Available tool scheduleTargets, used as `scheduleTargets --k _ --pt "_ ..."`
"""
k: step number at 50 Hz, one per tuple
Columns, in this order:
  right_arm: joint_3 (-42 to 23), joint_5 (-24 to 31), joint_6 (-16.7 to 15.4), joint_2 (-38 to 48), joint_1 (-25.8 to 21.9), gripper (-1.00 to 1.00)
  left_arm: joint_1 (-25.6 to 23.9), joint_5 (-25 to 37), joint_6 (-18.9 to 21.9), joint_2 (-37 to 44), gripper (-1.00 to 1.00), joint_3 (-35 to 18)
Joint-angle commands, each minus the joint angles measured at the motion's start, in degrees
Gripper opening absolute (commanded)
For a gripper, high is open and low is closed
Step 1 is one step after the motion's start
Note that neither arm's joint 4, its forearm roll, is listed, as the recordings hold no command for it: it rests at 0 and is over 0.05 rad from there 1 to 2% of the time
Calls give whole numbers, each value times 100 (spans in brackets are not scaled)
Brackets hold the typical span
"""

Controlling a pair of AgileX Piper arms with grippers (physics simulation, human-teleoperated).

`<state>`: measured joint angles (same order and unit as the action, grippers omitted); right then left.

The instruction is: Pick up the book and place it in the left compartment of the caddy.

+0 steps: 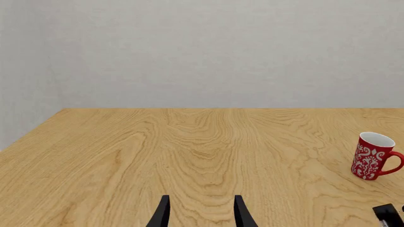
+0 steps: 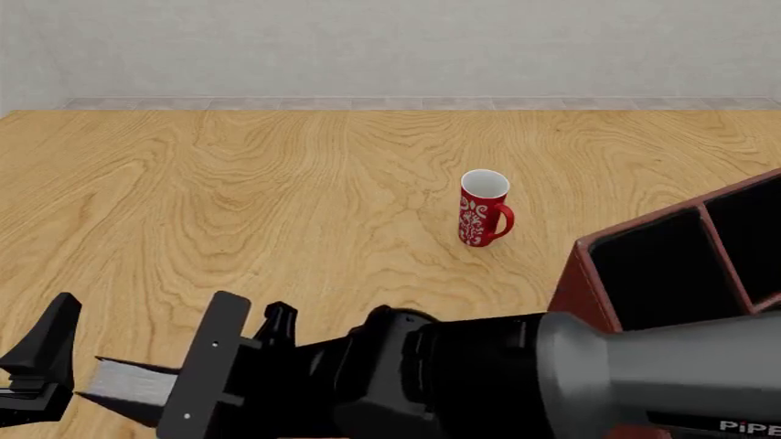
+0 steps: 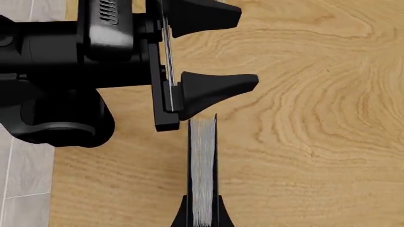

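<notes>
2 arms low, right pincer (image 3: 202, 218) gripping book (image 3: 203, 165), red mug (image 2: 484, 208) beyond

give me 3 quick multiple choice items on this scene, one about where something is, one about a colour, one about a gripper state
1. Where does the mug stand?
A. inside the caddy
B. on the table, apart from the caddy
C. on top of the book

2. What colour is the mug?
A. red with a white pattern
B. plain blue
C. green

3. What is the right gripper doing?
A. open over the mug
B. shut on nothing
C. shut on the book

Answers:
1 B: the front view shows it on the bare table, with a gap to the caddy.
2 A: red with white ornament, white inside.
3 C: in the right wrist view, its fingers clamp the book from both sides.
</notes>
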<state>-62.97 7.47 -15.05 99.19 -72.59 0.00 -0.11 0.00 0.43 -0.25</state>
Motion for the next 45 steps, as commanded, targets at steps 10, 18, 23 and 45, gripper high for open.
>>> scheduleTargets --k 10,18,23,45 --pt "-281 218 -242 -363 495 -100 0 0 0 0 100 0" --pt "-373 302 -389 -470 724 -100 0 0 0 0 100 0" --pt "-401 320 -463 -545 872 -100 0 0 0 0 100 0" --pt "-414 382 -673 -1146 1423 -100 0 0 0 0 100 0"
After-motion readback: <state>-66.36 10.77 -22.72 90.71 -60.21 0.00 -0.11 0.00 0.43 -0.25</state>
